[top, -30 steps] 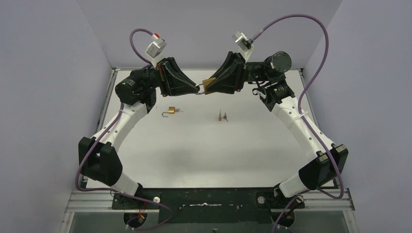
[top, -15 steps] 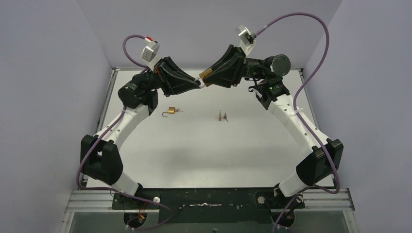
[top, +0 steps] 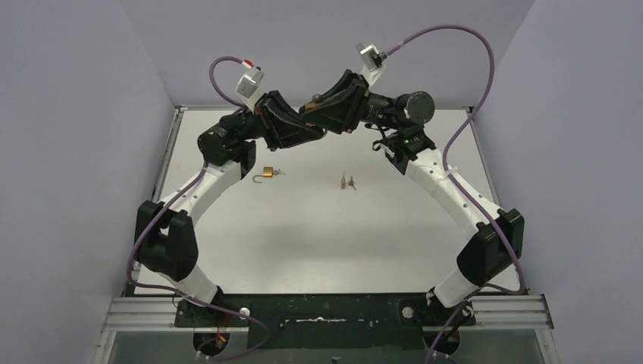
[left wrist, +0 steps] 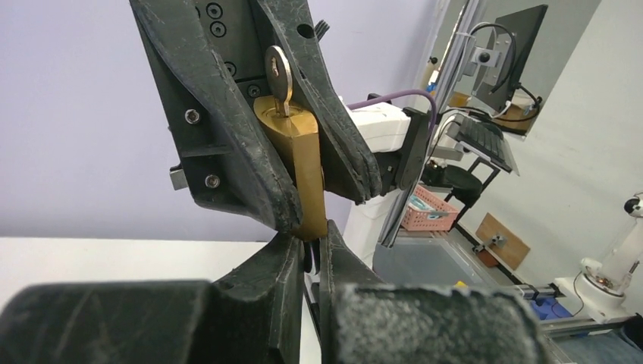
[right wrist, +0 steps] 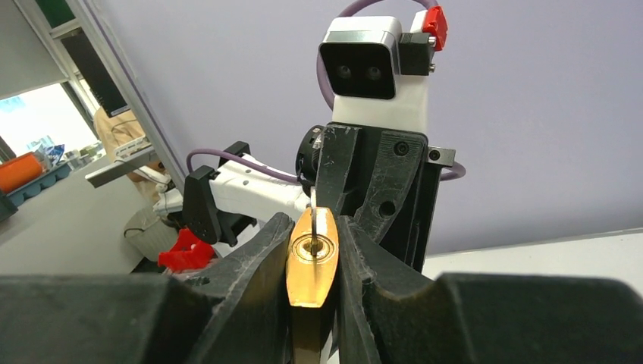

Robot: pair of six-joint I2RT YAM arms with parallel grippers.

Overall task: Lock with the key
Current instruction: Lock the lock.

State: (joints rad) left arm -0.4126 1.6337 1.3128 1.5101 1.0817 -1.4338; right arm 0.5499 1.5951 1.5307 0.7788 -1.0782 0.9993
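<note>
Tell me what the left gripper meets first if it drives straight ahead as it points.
The brass padlock, immediately: the left gripper pinches its near end, while the right gripper clamps its body.

Obstacles on the table [top: 318, 243]: a small padlock [top: 264, 174] and loose keys [top: 347, 181].

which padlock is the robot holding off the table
The brass padlock raised in the air, clamped in the right gripper. The other padlock lies on the table, touched by nothing.
</note>
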